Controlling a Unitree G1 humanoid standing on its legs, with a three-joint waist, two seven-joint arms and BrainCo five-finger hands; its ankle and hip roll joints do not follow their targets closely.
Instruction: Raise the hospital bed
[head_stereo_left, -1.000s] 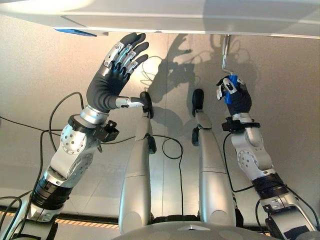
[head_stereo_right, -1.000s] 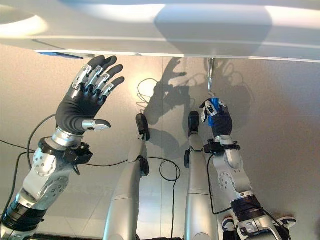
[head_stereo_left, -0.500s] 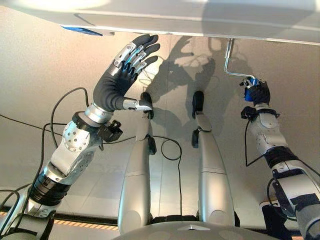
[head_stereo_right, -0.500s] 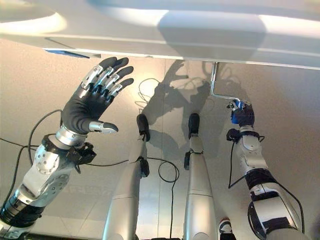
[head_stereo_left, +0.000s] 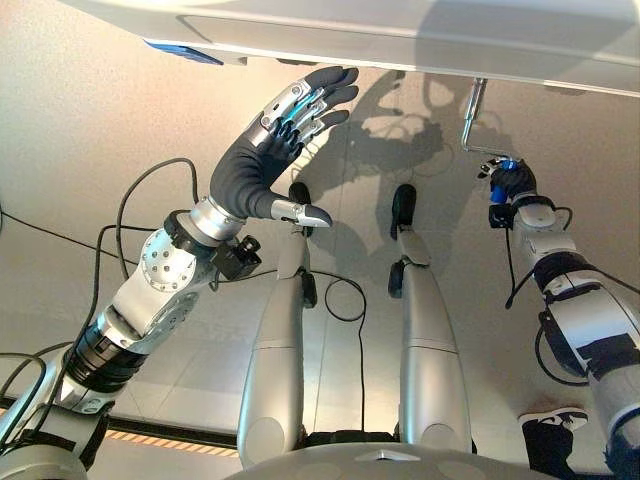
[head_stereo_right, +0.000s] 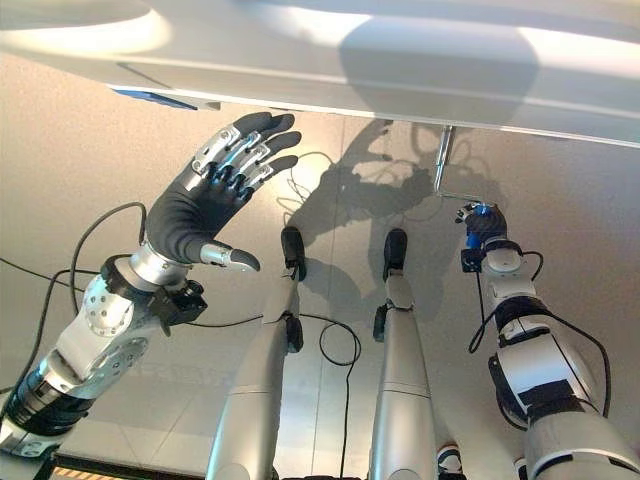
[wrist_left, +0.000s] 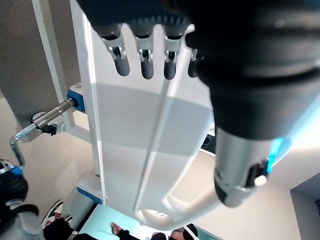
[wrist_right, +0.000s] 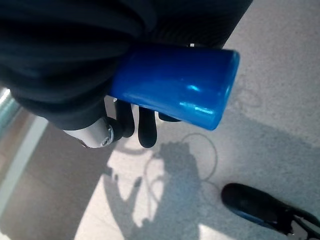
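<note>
The white hospital bed (head_stereo_left: 400, 35) runs across the top of the eye views. A silver crank (head_stereo_left: 470, 118) hangs from its underside, bent sideways to a blue handle (wrist_right: 175, 85). My right hand (head_stereo_left: 512, 182) is shut on that handle, to the right of the crank's shaft; in the right wrist view its fingers (wrist_right: 145, 127) curl round the blue grip. My left hand (head_stereo_left: 270, 150) is raised just below the bed's edge, open with straight fingers and holding nothing. The left wrist view shows its fingers (wrist_left: 146, 62) before the bed's white end panel (wrist_left: 130, 145), with the crank (wrist_left: 42, 120) off to the side.
A blue fitting (head_stereo_left: 185, 52) sits under the bed's edge at the left. Pale floor (head_stereo_left: 80, 150) lies below both arms. A person's dark shoe (head_stereo_left: 548, 418) stands at the lower right, near my right arm.
My right hand has swung the blue handle from below the crank's shaft out to the right and downward. My left hand has risen a little toward the bed's edge.
</note>
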